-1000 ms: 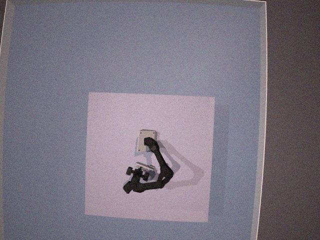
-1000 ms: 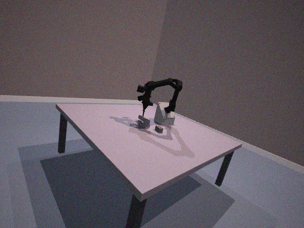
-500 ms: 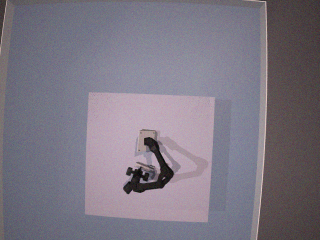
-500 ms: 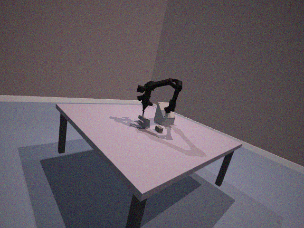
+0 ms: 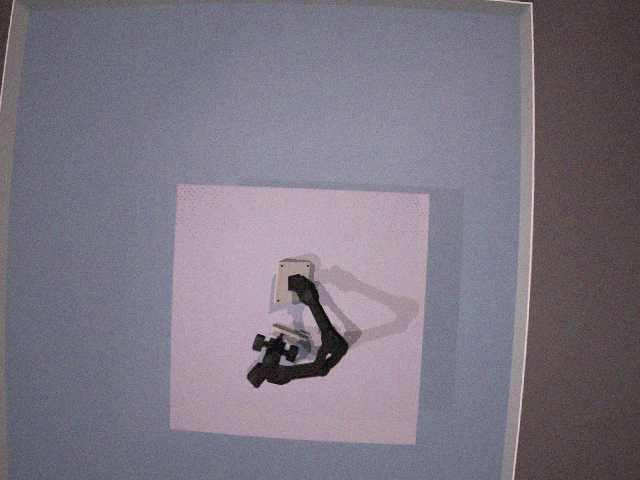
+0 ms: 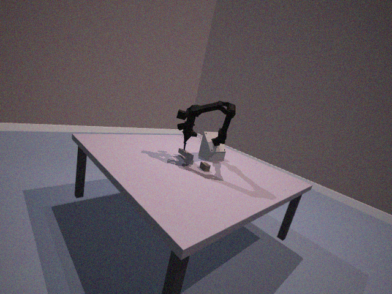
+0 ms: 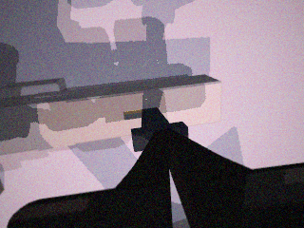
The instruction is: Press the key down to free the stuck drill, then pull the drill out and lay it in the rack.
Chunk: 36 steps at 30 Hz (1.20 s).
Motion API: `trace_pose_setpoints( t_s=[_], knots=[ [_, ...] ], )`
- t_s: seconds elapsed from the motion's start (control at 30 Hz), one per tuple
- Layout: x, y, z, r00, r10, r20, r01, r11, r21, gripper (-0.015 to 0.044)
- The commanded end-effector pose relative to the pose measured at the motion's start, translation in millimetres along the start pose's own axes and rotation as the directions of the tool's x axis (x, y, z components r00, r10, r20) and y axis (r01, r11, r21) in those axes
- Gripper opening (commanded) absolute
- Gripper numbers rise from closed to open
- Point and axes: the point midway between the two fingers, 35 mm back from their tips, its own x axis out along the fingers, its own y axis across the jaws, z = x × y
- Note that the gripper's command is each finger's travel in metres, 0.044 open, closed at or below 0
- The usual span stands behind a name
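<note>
My gripper (image 5: 279, 336) (image 6: 184, 147) (image 7: 163, 137) is shut, with nothing seen between its fingers. It points down at a long, pale upright block (image 5: 290, 332) (image 6: 187, 155) (image 7: 213, 105). In the wrist view the fingertips overlap the block's pale face, beside a small dark slot with an orange edge (image 7: 131, 114). Whether they touch it cannot be told. A dark, handle-like outline (image 7: 42, 86) shows at the left of the block; what it belongs to is unclear. I cannot clearly make out the drill, the key or the rack.
The arm's pale, wedge-shaped base (image 5: 285, 271) (image 6: 206, 152) stands behind the long block. A small brown block (image 6: 204, 166) lies on the table (image 5: 217, 392) (image 6: 177, 215) near it. The arm arches over the right side, and its shadows cross the table.
</note>
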Motion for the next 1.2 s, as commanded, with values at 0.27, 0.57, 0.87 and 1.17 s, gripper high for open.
trace_pose_setpoints(
  t_s=[0.27, 0.57, 0.87, 1.17],
  knots=[
    [18, 4, -10, 0.999, 0.011, -0.043, -0.011, 1.0, 0.007, 0.0],
    [20, 4, -10, 0.999, 0.011, -0.043, -0.011, 1.0, 0.007, 0.0],
    [24, 5, -11, 0.999, 0.011, -0.043, -0.011, 1.0, 0.007, 0.0],
    [26, 6, -11, 0.999, 0.012, -0.044, -0.011, 1.0, 0.007, 0.0]
  ],
)
